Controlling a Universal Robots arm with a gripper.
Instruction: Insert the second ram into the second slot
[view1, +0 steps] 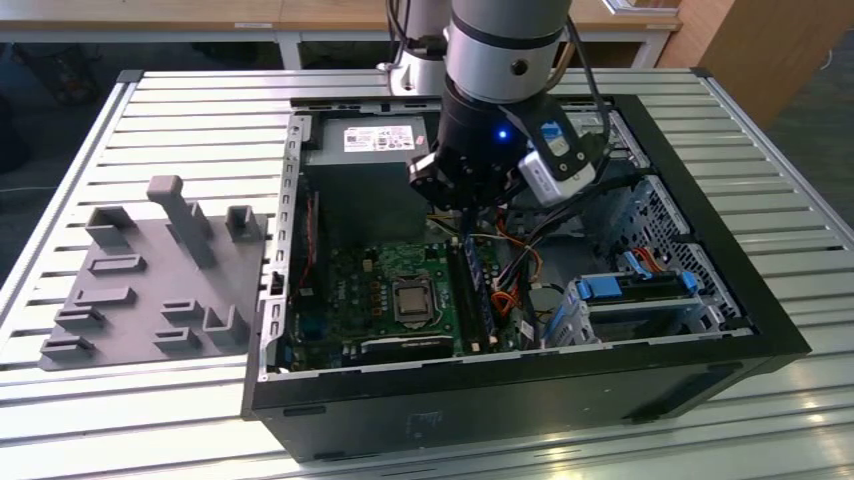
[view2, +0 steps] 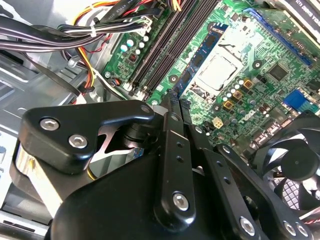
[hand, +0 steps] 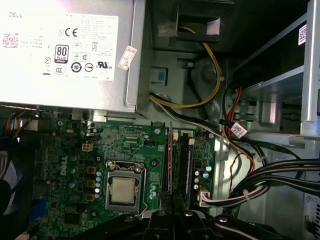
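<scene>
My gripper (view1: 461, 228) reaches down into the open computer case (view1: 747, 330), over the back end of the memory slots (view1: 474, 300). In both wrist views its fingers are drawn close together. The second ram (view2: 200, 57), a thin blue stick with dark chips, runs straight out from the gripper (view2: 178, 98). It lies along the slots (view2: 165, 42) on the processor socket (view2: 216, 70) side. In the first wrist view the second ram (hand: 170, 160) shows edge-on beyond the gripper (hand: 170, 197). Another blue stick (hand: 189, 165) stands two slots over. How deep the second ram sits I cannot tell.
Cable bundles (hand: 260, 175) crowd the side of the slots away from the socket. The power supply (view1: 380, 140) fills the case's back corner, and a fan (view2: 295, 170) sits past the socket. Blue drive-bay clips (view1: 634, 285) are at the exterior view's right. A grey holder block (view1: 147, 280) lies outside the case.
</scene>
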